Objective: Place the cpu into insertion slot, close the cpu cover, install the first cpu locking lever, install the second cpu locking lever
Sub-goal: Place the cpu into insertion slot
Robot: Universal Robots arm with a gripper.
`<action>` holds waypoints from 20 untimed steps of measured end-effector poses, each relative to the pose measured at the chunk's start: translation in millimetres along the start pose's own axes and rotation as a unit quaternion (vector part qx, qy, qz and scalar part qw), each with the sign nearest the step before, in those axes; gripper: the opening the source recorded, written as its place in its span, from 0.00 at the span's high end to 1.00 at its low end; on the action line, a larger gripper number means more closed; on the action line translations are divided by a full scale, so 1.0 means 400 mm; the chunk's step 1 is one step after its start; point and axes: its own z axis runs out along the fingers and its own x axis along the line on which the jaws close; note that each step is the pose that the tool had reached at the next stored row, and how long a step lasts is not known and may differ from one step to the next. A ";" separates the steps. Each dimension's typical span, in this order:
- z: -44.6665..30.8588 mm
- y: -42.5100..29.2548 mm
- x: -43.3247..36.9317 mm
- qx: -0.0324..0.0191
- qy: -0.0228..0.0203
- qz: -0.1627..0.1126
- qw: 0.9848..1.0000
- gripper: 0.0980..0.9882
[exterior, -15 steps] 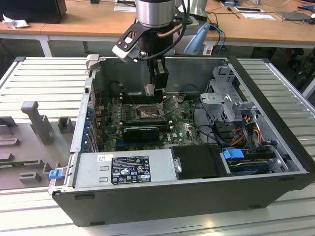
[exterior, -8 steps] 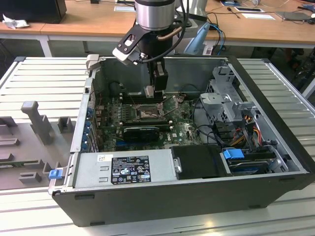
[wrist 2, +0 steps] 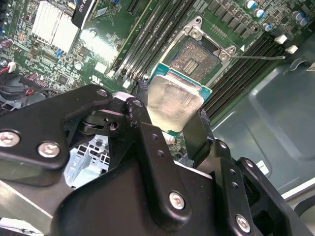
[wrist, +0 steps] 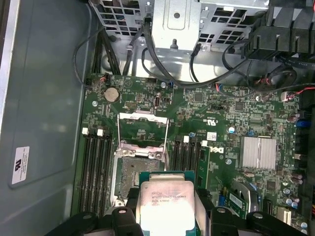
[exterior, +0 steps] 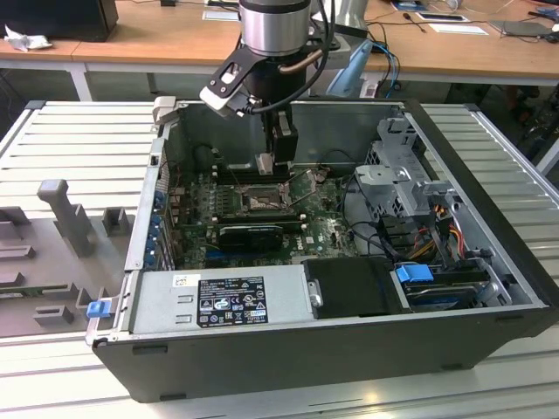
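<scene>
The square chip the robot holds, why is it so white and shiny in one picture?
In the second wrist view light bounces off the cpu as pale glare; in the first wrist view its face looks duller, with markings showing; in the exterior view the computer case looks dim inside.

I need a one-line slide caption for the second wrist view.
The tool holds the cpu near the open insertion slot on the green board.

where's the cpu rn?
In the second wrist view the cpu is clamped in the gripper, hanging over the green board right by the open insertion slot, not yet seated in it.
</scene>
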 end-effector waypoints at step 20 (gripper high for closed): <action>0.025 -0.002 0.002 0.001 -0.002 0.025 1.000 0.52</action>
